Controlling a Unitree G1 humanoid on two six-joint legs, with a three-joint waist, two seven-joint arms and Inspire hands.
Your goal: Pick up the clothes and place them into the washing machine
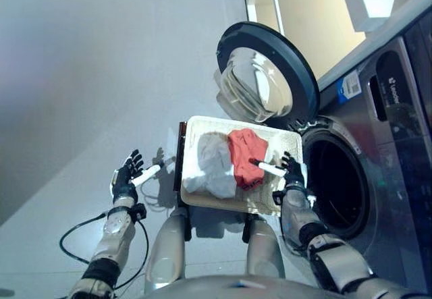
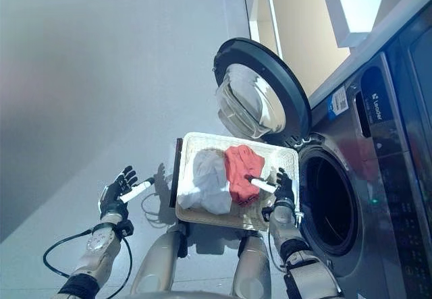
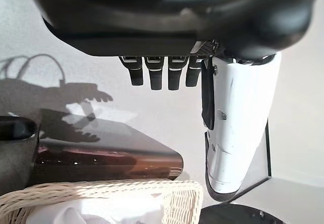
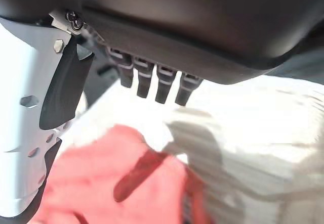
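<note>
Right hand [image 1: 291, 175], lower right of centre in the left eye view: fingers straight and spread, holding nothing, white-covered thumb reaching over the red crumpled garment [image 1: 246, 156]. That garment lies in the cream woven rectangular basket [image 1: 282, 137], long axis running left to right across the frame, beside a pale grey bundled garment [image 1: 212, 165]. Left hand [image 1: 126, 177], lower left: spread, empty, clear of the basket. Dark grey front-loading washing machine [image 1: 378, 144] at right, round door [image 1: 266, 69] open.

A basket [image 1: 283, 139] sits on a table [image 1: 101, 76], left of the washing machine [image 1: 391, 177]. Two garments lie in it, one [image 1: 212, 165] left of the other [image 1: 246, 156]. The machine's door [image 1: 266, 73] stands open at the far side.
</note>
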